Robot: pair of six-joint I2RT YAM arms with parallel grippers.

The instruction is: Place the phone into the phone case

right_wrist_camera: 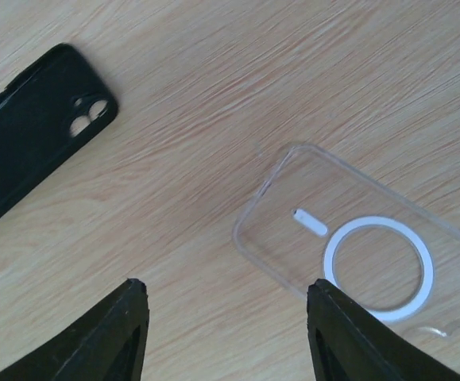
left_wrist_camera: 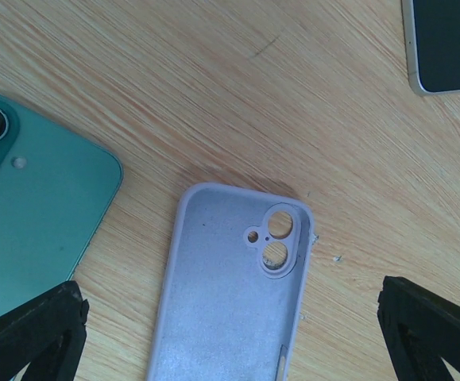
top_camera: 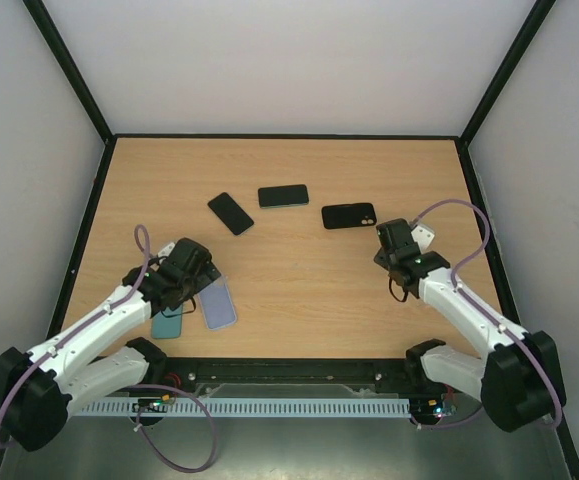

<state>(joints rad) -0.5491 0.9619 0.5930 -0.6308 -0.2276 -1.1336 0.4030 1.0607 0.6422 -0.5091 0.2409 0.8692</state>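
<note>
A lavender phone case [left_wrist_camera: 230, 302] lies open side up, camera cutouts at its far end; it also shows in the top view [top_camera: 221, 305]. A teal phone [left_wrist_camera: 39, 214] lies face down just left of it, also seen in the top view [top_camera: 167, 322]. My left gripper [left_wrist_camera: 230, 337] is open and empty, hovering over the case with one finger on either side. My right gripper [right_wrist_camera: 226, 317] is open and empty above the table. A clear case [right_wrist_camera: 365, 246] with a white ring lies beside its right finger.
A black case [right_wrist_camera: 31, 135] lies far left of the right gripper, also in the top view [top_camera: 349, 215]. A black phone [top_camera: 231, 213] and a pale-edged phone [top_camera: 283, 195] lie mid-table. A phone corner [left_wrist_camera: 448, 48] shows in the left wrist view. Black rails edge the table.
</note>
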